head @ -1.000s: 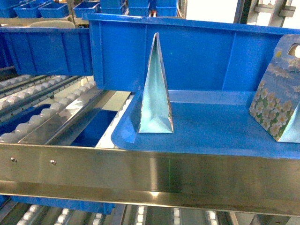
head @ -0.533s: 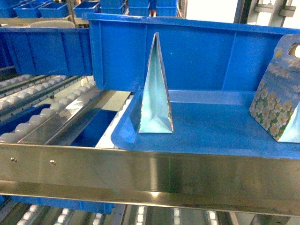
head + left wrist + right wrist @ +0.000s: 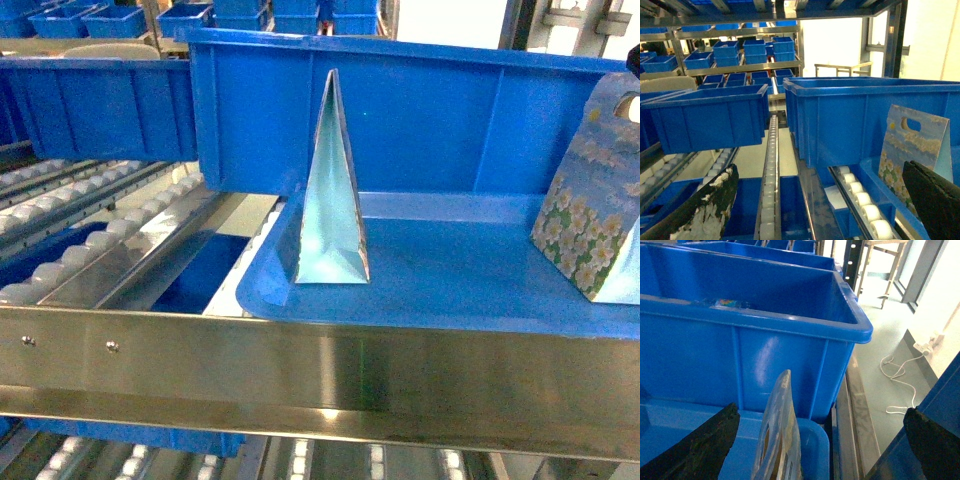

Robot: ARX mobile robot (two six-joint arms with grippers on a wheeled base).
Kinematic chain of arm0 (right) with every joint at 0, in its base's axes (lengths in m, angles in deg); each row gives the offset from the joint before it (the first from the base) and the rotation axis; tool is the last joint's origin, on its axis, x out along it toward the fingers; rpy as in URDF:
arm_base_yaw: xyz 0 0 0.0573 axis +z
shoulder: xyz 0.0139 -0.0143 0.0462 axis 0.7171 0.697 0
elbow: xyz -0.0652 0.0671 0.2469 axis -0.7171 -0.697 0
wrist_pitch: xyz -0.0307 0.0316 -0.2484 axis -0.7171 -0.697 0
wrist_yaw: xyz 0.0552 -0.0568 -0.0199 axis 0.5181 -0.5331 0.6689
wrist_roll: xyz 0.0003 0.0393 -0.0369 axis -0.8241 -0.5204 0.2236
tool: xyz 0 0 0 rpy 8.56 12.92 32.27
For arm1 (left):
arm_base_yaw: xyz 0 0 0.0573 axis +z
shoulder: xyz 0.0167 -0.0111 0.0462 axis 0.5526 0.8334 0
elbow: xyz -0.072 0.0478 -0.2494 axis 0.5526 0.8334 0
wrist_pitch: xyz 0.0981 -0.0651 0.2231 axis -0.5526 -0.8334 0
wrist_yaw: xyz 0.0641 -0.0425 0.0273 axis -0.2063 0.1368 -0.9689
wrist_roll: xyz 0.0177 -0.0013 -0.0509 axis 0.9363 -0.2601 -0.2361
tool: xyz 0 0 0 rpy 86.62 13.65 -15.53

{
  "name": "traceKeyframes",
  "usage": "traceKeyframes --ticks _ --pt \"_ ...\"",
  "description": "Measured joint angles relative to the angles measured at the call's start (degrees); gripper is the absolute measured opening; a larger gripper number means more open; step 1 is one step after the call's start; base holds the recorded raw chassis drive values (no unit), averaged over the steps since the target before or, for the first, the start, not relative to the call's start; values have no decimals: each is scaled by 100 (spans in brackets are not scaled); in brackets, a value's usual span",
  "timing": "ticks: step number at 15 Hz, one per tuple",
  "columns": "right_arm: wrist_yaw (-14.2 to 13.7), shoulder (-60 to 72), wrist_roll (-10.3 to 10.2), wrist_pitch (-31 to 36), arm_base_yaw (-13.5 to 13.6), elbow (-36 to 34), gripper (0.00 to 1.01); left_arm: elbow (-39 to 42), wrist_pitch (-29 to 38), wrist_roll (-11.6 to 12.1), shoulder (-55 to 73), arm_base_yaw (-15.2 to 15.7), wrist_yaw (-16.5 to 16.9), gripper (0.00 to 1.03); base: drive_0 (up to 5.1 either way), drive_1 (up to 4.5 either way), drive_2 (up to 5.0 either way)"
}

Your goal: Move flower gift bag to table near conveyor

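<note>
While the flower gift bag (image 3: 592, 215) stands upright in the shallow blue tray (image 3: 440, 285) on the conveyor (image 3: 300, 375), I have the right pincer (image 3: 820, 440) poised directly above its top edge: in the right wrist view the bag's thin upper rim (image 3: 781, 435) sits between the two dark fingers (image 3: 695, 450), nearer the left one, and touches neither. That pincer is spread wide and grasps nothing. The left pincer (image 3: 825, 210) is likewise released and bare; the other bag (image 3: 912, 150) appears ahead of it and toward its right finger (image 3: 935, 200), with the deep blue bin (image 3: 840, 115) behind.

Handling, as I judge it: the bag looks like printed paper or thin card, so light, fairly stiff across its flat faces yet easily creased, and probably smooth enough to slip under a weak pinch. A die-cut handle hole (image 3: 910, 123) shows near the top. I would close across the flattened top edge just beside that hole, where the two faces meet and the material is doubled, with moderate pressure only.

A second, pale blue bag (image 3: 330, 195) stands further along the tray, well apart. The desk is not visible in any view
</note>
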Motion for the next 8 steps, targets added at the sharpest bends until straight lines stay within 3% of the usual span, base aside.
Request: traceKeyframes --ticks 4,8 --pt "337 68 -284 -365 -55 42 98 0 0 0 0 0 0 98 0 0 0" --pt "452 24 -328 -400 116 -164 98 0 2 0 0 0 0 98 0 0 0"
